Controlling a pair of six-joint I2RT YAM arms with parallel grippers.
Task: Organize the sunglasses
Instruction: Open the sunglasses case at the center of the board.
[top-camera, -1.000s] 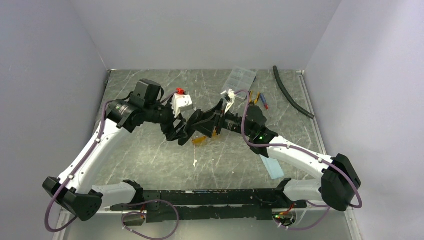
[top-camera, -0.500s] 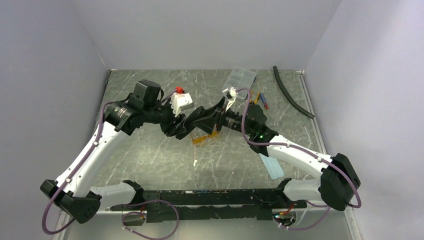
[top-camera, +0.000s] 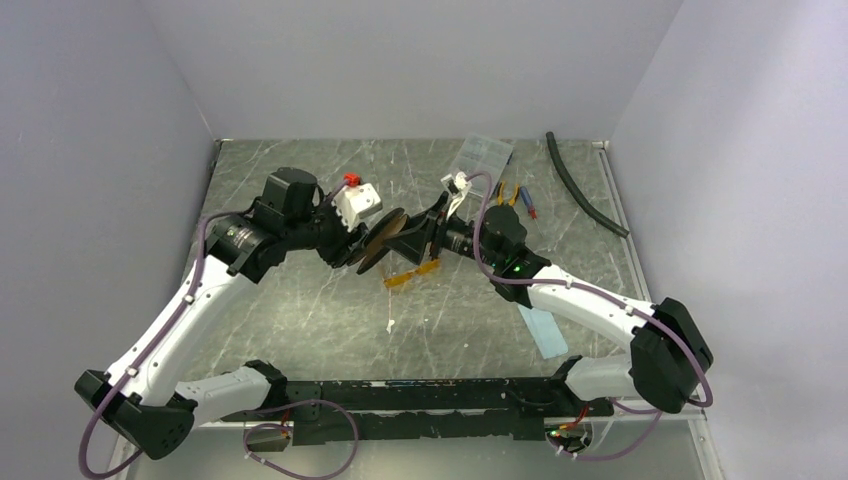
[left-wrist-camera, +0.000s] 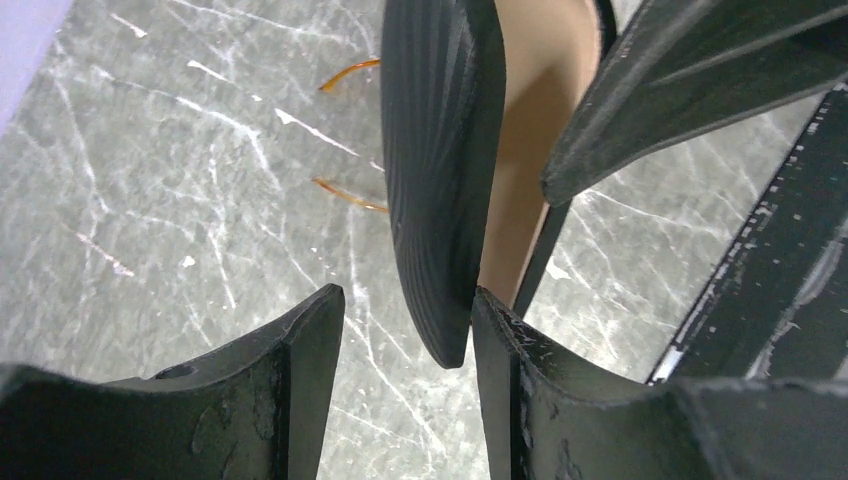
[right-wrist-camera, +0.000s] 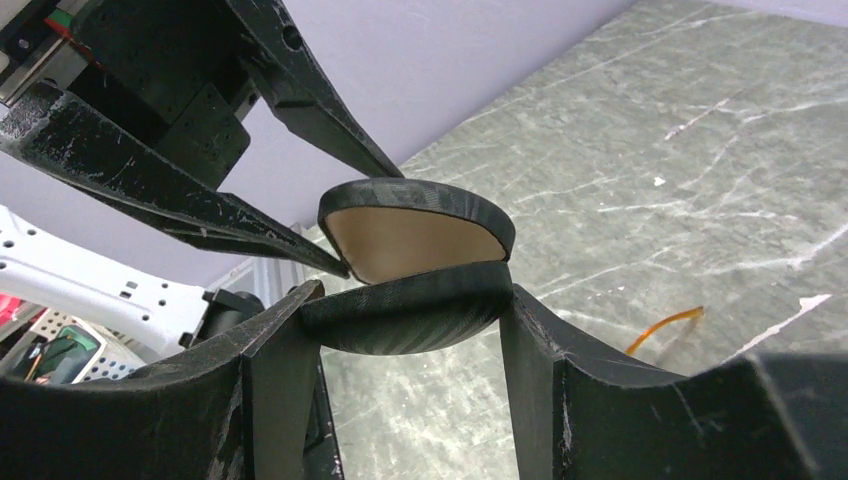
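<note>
The sunglasses (top-camera: 412, 273) lie on the marble table just in front of both grippers. Only their thin orange arms show in the left wrist view (left-wrist-camera: 348, 193) and one arm in the right wrist view (right-wrist-camera: 664, 327). A black glasses case (top-camera: 384, 233) with a tan lining is held in the air, its lid swung open. My right gripper (right-wrist-camera: 405, 300) is shut across the case's lower shell (right-wrist-camera: 410, 315). My left gripper (left-wrist-camera: 405, 310) is open around the lid (left-wrist-camera: 440, 190). Its right finger (left-wrist-camera: 520, 340) rests against the tan inside, and its left finger stands apart.
A clear plastic organizer box (top-camera: 482, 155), orange-handled pliers (top-camera: 514, 196) and a black hose (top-camera: 585, 195) lie at the back right. A pale blue cloth (top-camera: 545, 332) lies under the right forearm. A small white scrap (top-camera: 389, 325) lies in front. Walls close in three sides.
The case lid has swung open, showing the tan lining. Both grippers have shifted toward the back. The sunglasses have stayed on the table.
</note>
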